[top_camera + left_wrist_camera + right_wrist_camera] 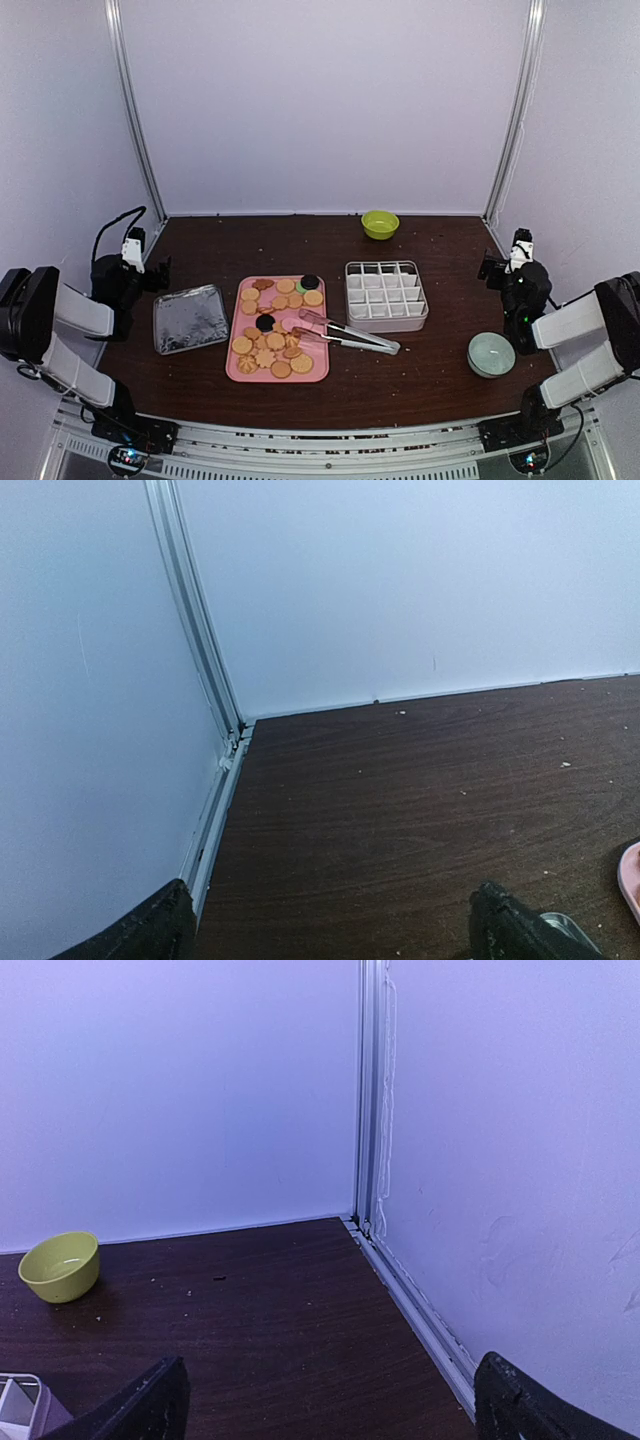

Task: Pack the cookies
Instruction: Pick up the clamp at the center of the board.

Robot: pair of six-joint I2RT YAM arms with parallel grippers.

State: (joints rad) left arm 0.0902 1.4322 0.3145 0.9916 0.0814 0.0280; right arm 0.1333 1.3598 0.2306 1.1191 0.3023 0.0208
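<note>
The cookies, mostly golden-tan with a few black ones, lie spread over a pink tray at the table's middle. A white box divided into small compartments stands just right of that tray. Metal tongs lie across the tray's right edge toward the box. My left gripper hangs open at the far left, facing the back-left corner, with only bare wood between its fingers. My right gripper is open at the far right, also holding nothing.
A foil-lined tray sits left of the pink tray. A yellow-green bowl stands by the back wall, also seen in the right wrist view. A pale green round bowl sits front right. White walls enclose three sides.
</note>
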